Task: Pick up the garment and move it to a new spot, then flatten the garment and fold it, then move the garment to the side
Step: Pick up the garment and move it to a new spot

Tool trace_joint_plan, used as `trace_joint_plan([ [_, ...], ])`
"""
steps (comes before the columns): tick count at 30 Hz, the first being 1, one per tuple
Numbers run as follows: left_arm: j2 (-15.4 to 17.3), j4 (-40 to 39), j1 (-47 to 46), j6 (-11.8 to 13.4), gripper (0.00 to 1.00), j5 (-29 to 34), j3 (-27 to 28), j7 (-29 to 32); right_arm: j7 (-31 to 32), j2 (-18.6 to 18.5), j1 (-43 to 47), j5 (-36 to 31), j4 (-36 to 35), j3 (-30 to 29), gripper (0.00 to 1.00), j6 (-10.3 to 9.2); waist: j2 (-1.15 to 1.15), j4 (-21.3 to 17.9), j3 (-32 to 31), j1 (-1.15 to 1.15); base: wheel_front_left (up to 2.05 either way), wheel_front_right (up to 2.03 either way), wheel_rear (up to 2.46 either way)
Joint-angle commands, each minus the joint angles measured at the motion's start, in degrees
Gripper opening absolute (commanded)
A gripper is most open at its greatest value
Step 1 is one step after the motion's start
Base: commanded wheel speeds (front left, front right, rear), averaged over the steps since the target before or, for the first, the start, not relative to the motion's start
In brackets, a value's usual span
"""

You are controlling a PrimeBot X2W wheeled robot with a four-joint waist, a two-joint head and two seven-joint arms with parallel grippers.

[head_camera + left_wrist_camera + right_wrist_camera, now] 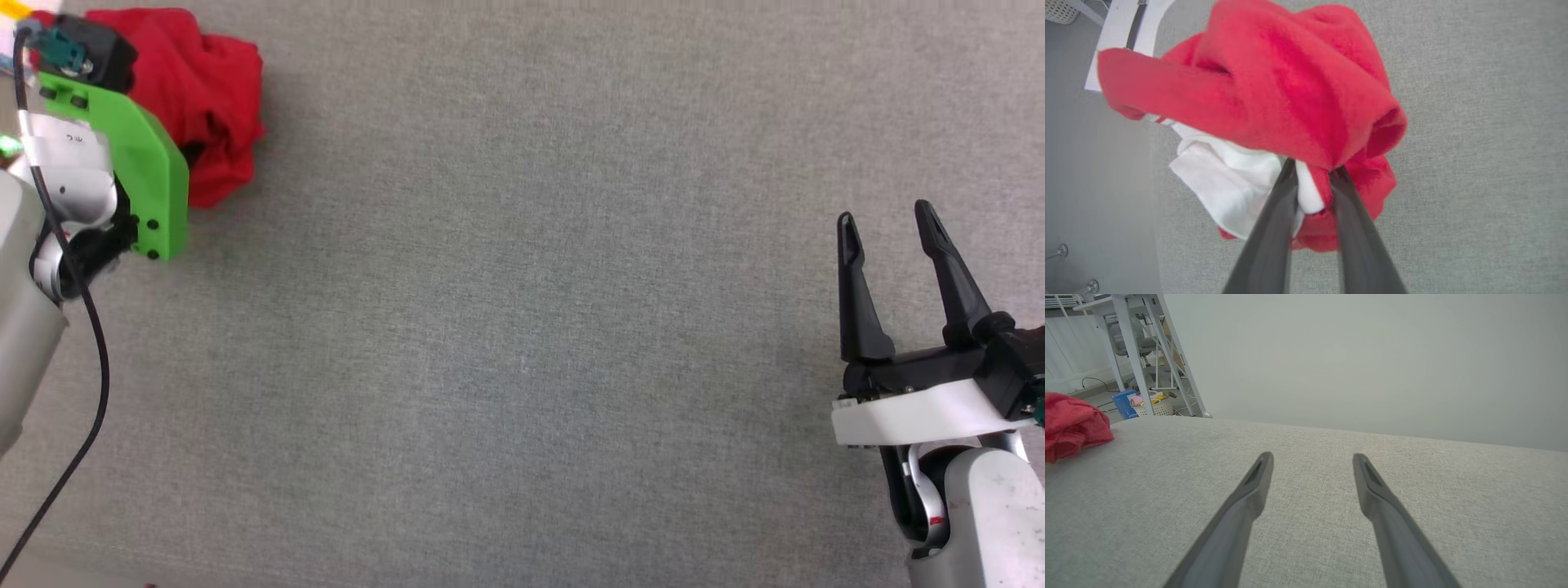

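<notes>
1. Far left on the grey cloth surface (522, 327), a green plastic bracket (135, 163) hides part of the crumpled red-and-white fabric garment (208, 90).
2. Its folds sit pinched in the left gripper (1314, 165).
3. Meanwhile the right gripper (885, 214) gapes wide, empty.

Grey fabric work surface (522, 327), plain pale room.
Far side: bare pale grey wall (1372, 355). Far left: white-legged table (1133, 355) on a grey floor (1094, 183), with a white basket (1153, 409) and a blue box (1124, 403) at its feet.
</notes>
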Motion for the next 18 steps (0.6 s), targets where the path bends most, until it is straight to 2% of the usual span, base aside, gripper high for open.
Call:
trace_joint_plan([
  [1,0.8,-1.6,-2.4,0.3,0.0,1.3,-0.5,-1.7,-0.5,0.4,0.7,0.5,0.1,0.0,1.0,-0.04,0.0,0.2,-3.1,0.0,0.0,0.0,0.0],
  [5,1.9,-5.8,-4.9,0.3,0.0,4.1,-2.9,-4.4,-0.5,1.2,1.2,0.8,0.3,0.0,1.0,-0.04,0.0,-1.1,-5.2,0.0,0.0,0.0,0.0],
  [9,1.4,-10.0,-7.0,0.3,0.0,7.0,-5.7,-5.9,-0.5,1.7,1.7,1.1,0.4,-0.1,1.0,-0.04,0.0,-3.4,-6.5,0.0,0.0,0.0,0.0],
  [15,-3.1,-14.9,-9.3,0.3,0.0,9.9,-10.1,-7.3,-0.5,2.1,1.8,1.7,0.4,-0.5,1.0,-0.04,0.0,-8.2,-6.5,0.0,0.0,0.0,0.0],
  [18,-7.0,-16.0,-10.5,0.3,0.0,10.9,-12.6,-8.2,-0.5,2.1,1.7,3.1,0.3,-0.6,1.0,-0.04,0.0,-10.7,-5.9,0.0,0.0,0.0,0.0],
])
